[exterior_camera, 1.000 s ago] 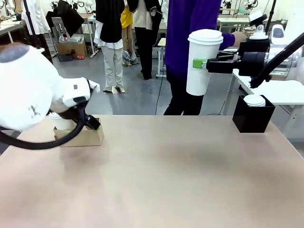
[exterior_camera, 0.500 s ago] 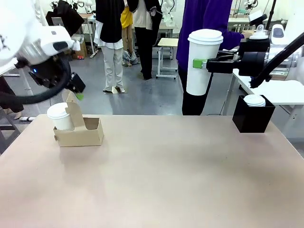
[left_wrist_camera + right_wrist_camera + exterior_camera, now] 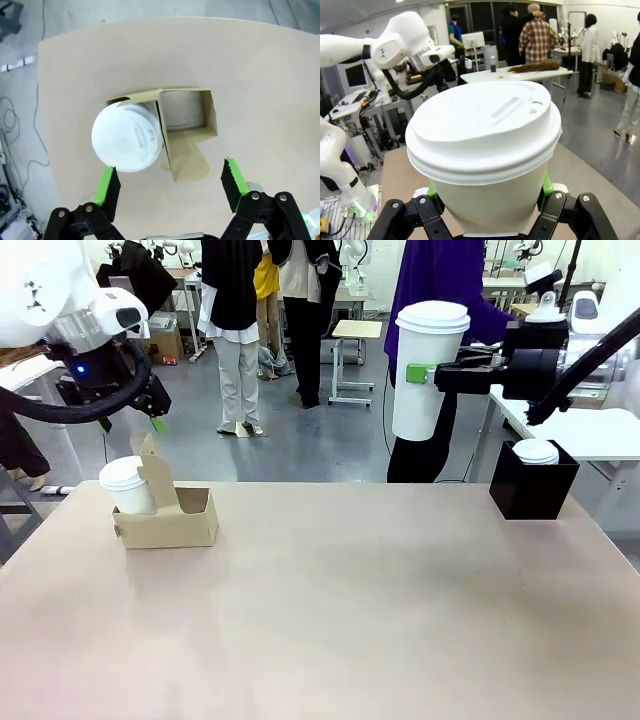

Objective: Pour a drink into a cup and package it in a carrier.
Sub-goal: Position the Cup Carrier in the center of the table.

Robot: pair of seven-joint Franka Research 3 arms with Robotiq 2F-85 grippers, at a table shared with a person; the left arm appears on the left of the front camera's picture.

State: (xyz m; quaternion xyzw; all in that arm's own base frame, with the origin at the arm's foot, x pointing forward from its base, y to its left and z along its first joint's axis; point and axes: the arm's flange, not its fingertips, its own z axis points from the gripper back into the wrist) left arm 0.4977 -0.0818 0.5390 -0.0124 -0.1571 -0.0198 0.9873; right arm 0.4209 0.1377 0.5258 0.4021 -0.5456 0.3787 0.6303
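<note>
Toward the counter's point(image 3: 350, 610) far left corner sits the carrier point(image 3: 185, 525). A short lidded cup point(image 3: 125, 485) fills the slot nearer the left edge and the other slot is free, while the left jaws hang above it, spread wide, empty and touching nothing. Nearer the camera, above the right-middle of the counter, the right jaws clamp the tall lidded cup point(image 3: 425, 380) upright and high, probably to keep it from spilling on its way to that free slot.

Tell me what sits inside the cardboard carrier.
One lidded white cup fills one slot of the carrier; the other slot is empty. The lid hides whatever the cup holds.
</note>
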